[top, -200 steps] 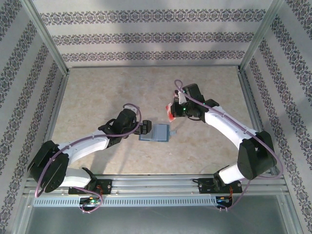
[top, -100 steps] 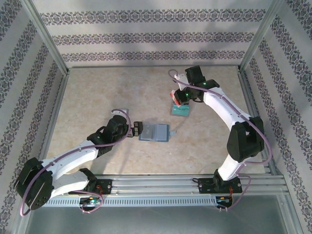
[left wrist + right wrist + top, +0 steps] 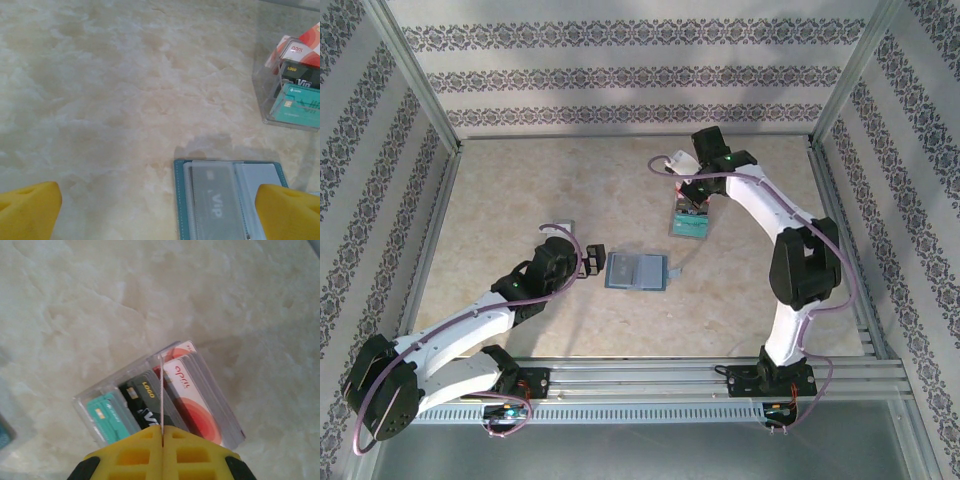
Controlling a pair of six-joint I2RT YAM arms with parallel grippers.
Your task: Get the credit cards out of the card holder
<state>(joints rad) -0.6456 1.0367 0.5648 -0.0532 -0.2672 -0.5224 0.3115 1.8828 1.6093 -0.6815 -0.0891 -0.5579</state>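
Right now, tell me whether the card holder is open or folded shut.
Open: the card holder lies spread flat, both inner pages facing up, a grey VIP card showing inside.

card holder (image 3: 637, 272): teal, open flat | credit cards (image 3: 142, 397): red, dark, teal, side by side, apparently tilted

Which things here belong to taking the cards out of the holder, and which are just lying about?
Job: card holder, open, grey card inside; credit cards standing in the clear box; thin card pinched in the right gripper; open left gripper at the holder.
Lying about: table.
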